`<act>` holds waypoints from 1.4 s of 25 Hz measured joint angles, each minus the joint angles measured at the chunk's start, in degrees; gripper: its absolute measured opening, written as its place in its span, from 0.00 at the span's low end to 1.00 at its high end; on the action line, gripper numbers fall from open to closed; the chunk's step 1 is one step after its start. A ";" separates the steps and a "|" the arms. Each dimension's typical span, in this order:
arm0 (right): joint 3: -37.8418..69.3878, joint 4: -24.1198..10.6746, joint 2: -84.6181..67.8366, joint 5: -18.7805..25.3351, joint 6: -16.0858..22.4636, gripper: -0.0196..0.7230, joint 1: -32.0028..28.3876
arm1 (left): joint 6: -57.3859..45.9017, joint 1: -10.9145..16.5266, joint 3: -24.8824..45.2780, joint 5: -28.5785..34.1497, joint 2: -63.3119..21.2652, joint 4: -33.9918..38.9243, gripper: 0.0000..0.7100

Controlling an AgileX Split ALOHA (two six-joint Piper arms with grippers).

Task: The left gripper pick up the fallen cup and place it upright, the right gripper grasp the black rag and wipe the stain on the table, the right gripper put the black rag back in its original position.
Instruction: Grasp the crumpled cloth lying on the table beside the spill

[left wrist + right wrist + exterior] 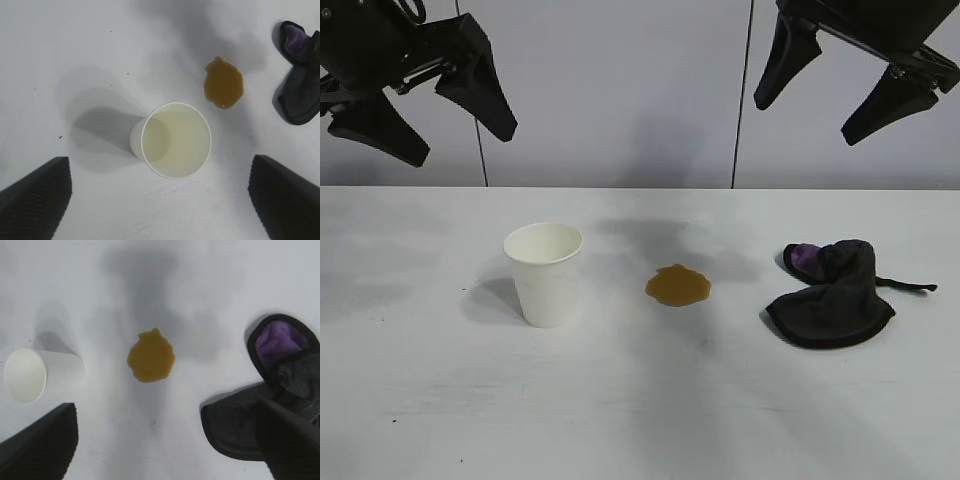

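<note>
The left gripper (425,105) and the right gripper (820,103) both hang raised, fingers spread wide, pointing downward.

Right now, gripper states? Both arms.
Left gripper: open, holding nothing, raised above the upright cup.
Right gripper: open, holding nothing, raised above the black rag; stain not wiped.

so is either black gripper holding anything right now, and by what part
Nothing is held. The left gripper and right gripper hang open above the white table; the white paper cup stands upright, ungripped.
</note>
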 joint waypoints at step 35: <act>14.38 -19.67 12.26 -21.16 20.54 0.06 -0.18 | -0.05 0.00 0.00 -1.81 0.00 0.30 0.98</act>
